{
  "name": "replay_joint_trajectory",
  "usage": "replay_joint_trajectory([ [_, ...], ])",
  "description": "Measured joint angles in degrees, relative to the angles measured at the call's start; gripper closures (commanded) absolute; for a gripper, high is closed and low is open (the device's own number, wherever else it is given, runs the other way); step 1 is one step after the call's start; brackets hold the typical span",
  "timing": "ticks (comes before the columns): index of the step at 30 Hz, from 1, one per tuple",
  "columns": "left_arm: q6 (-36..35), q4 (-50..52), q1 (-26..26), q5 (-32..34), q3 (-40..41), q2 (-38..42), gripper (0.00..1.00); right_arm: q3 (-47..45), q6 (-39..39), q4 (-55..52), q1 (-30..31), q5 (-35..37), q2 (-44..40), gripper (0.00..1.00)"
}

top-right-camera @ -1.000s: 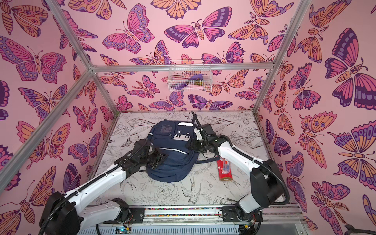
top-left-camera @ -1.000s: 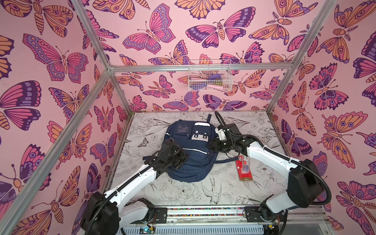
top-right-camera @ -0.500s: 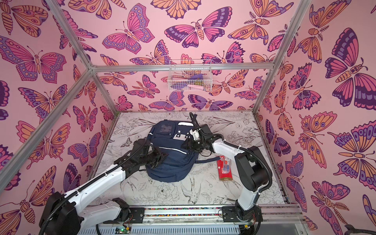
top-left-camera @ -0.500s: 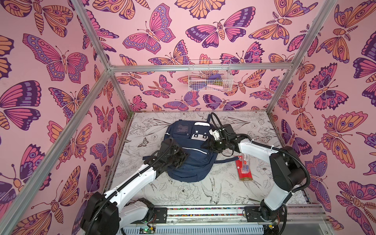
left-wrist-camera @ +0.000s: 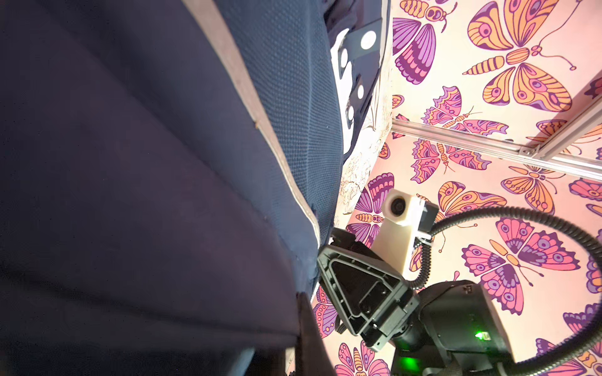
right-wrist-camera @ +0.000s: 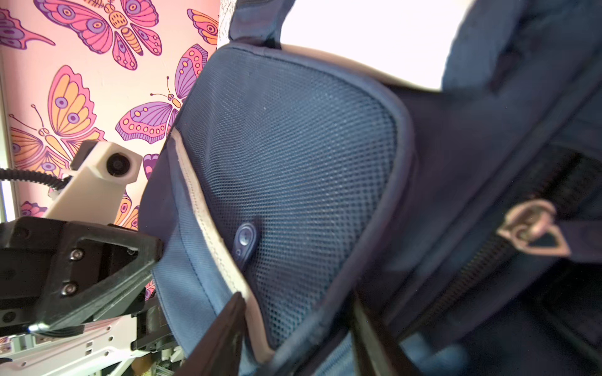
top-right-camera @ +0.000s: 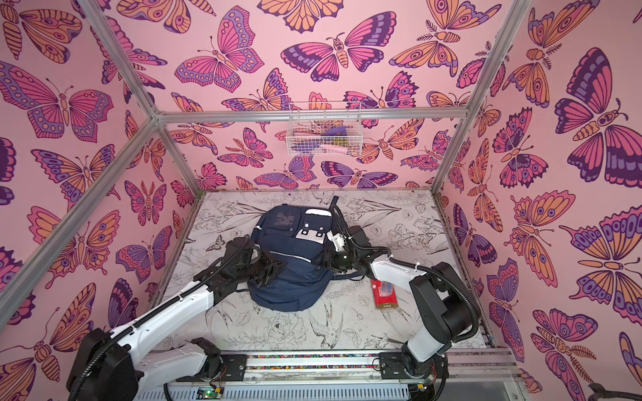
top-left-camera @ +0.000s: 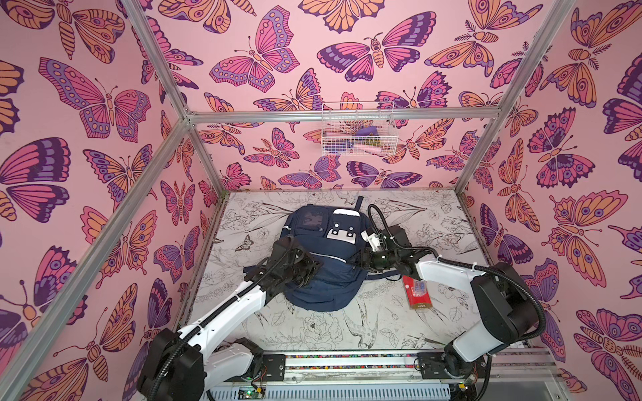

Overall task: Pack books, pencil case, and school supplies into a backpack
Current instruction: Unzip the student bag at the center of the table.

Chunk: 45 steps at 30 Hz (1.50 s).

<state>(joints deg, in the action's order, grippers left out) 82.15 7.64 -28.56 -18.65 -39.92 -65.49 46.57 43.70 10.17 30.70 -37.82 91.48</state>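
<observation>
Butterfly-papered back wall [top-left-camera: 278, 156], flowered table [top-left-camera: 434, 222] | backpack [top-left-camera: 323, 264] lengthwise toward wall, flanked | left claw [top-left-camera: 311, 270] clamped on its side | right claw [right-wrist-camera: 294, 302] apart, straddling mesh pocket [right-wrist-camera: 293, 162]

Bright, even light in both top views; wrist views show the backpack [right-wrist-camera: 293, 156] soft, with white glare.

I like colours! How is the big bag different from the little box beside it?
The backpack is navy blue; the box is red. The backpack is far bigger than the box. The left gripper and right gripper are at the backpack, neither at the box. Both lie on the table.
</observation>
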Motion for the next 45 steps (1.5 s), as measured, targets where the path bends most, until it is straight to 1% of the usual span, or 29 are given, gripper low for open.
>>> replay_joint_trajectory([
  [7,0.5,-0.3,0.9,-1.0,0.4,0.6,1.0,-2.8,1.3,1.2,2.5,0.6,-4.7,0.53],
  [13,0.5,-0.3,1.3,-1.4,0.6,0.7,1.0,-3.2,0.5,-1.7,5.8,4.2,-7.0,0.53],
  [15,0.5,-0.3,1.3,-1.5,0.9,0.8,1.0,-2.8,-0.5,-3.7,6.9,5.7,-7.2,0.57],
  [17,0.6,-0.3,1.4,-1.5,1.1,0.8,1.0,-1.5,-1.9,-6.3,8.2,7.1,-7.1,0.64],
  [19,0.7,-0.3,1.5,-1.5,1.2,0.8,1.0,0.0,-3.3,-9.0,9.8,8.2,-6.8,0.66],
  [22,0.7,-0.3,1.8,-1.5,1.3,0.8,1.0,1.6,-5.1,-11.8,11.9,9.8,-6.1,0.64],
  [26,0.7,-0.3,1.9,-1.9,1.3,0.8,1.0,2.5,-6.7,-13.2,14.2,12.1,-6.0,0.52],
  [28,0.7,-0.4,1.9,-2.0,1.4,0.8,1.0,2.9,-7.3,-13.7,14.9,13.0,-6.0,0.51],
  [29,0.7,-0.3,1.9,-2.1,1.4,0.8,1.0,3.0,-7.7,-14.1,15.1,13.4,-6.0,0.53],
  [32,0.7,-0.5,1.9,-2.2,1.6,0.8,1.0,3.5,-8.2,-15.4,15.6,15.2,-6.0,0.63],
  [38,0.9,-1.4,1.9,-2.5,2.3,0.8,1.0,4.3,-9.5,-18.7,16.6,18.6,-6.2,0.79],
  [45,0.9,-1.8,2.0,-2.6,2.5,0.8,1.0,4.3,-9.7,-21.8,17.9,21.4,-8.3,0.96],
])
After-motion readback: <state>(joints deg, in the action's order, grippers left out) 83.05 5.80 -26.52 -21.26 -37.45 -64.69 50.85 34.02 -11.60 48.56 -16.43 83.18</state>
